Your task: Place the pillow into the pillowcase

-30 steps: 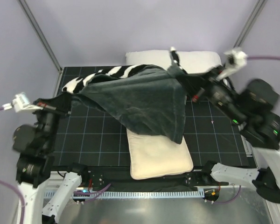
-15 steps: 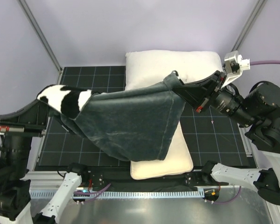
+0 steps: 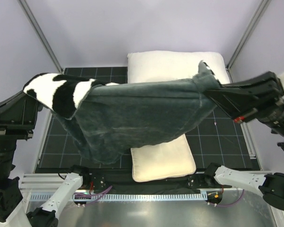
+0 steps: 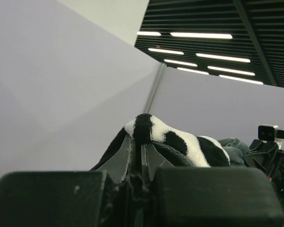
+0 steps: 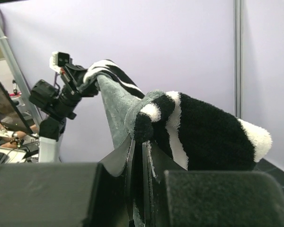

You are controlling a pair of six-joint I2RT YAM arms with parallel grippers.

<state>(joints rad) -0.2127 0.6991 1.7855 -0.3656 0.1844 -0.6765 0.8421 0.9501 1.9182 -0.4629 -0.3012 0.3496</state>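
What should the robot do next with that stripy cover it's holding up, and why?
Probably lower both hands together to lay the pillowcase flat. The left hand and right hand each pinch a corner, stretching it in the air over the pillow, which lies untouched on the mat. No open mouth shows, so it likely needs regripping.

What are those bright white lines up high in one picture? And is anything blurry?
Left wrist view: those are ceiling lights, bright because that camera points upward. Both wrist views: the near bodies of the left gripper and right gripper are blurry along the bottom, while the pillowcase they pinch looks sharper. Top external view: evenly lit.
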